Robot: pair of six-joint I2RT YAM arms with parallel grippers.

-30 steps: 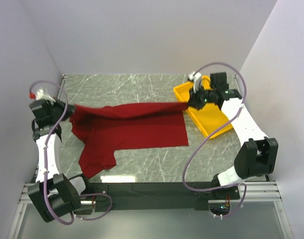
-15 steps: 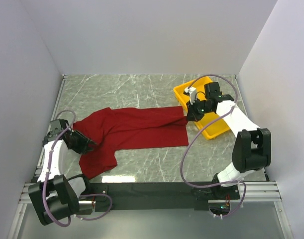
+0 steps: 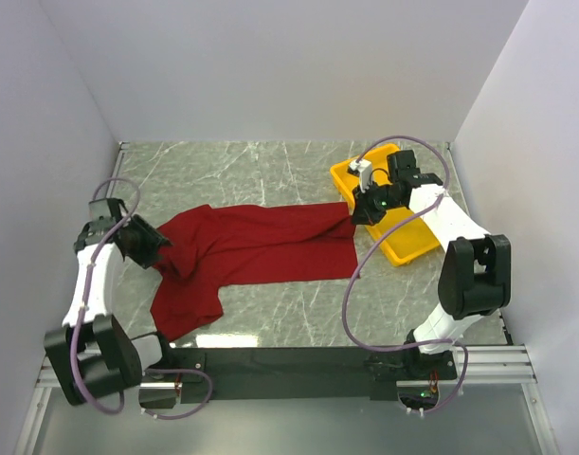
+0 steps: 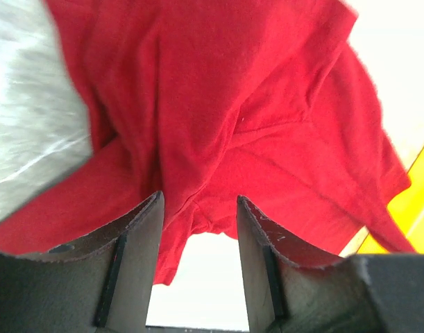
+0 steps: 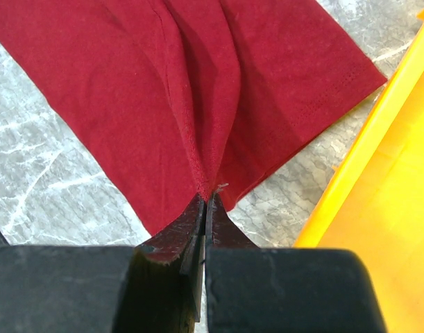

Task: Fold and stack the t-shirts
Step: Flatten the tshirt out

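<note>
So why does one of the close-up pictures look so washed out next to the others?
Left wrist view: the background past the t-shirt is blown out to white and the table looks bleached. Right wrist view: evenly lit, stitching sharp. Top view: one white glare patch near the table's front edge.

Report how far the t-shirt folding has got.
Done: the t-shirt lies laid out on the table, its left end rumpled; no finished fold shows. In hand: the right gripper pinches its edge by the yellow tray; the left gripper is open, holding nothing. Left: smoothing, folding, stacking.
</note>
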